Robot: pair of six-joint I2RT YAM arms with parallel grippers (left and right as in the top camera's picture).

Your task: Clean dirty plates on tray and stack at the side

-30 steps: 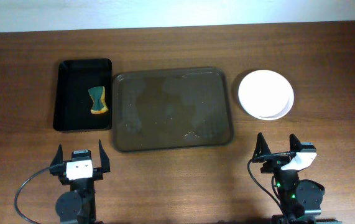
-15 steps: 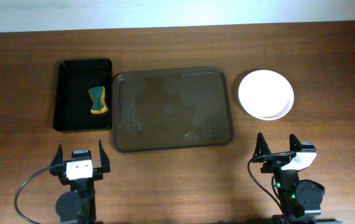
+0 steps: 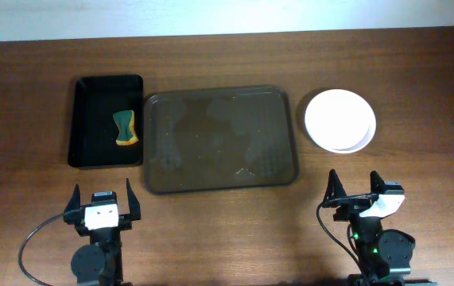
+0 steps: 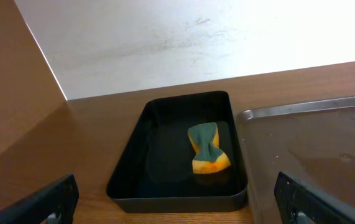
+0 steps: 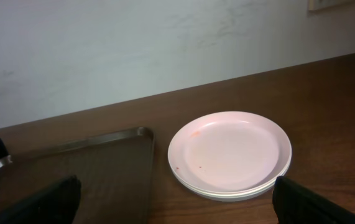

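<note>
Right wrist, white plates stacked, orange specks

Two trays, one sponge, plate stack

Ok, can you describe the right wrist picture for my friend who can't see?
A stack of white plates sits on a wooden table, beside the corner of a dark brown tray. Tiny orange specks dot the top one. The open right gripper frames the bottom corners.

white plates with faint orange specks, dark brown tray, black tray, green-and-orange sponge, brown wood-grain table
</note>
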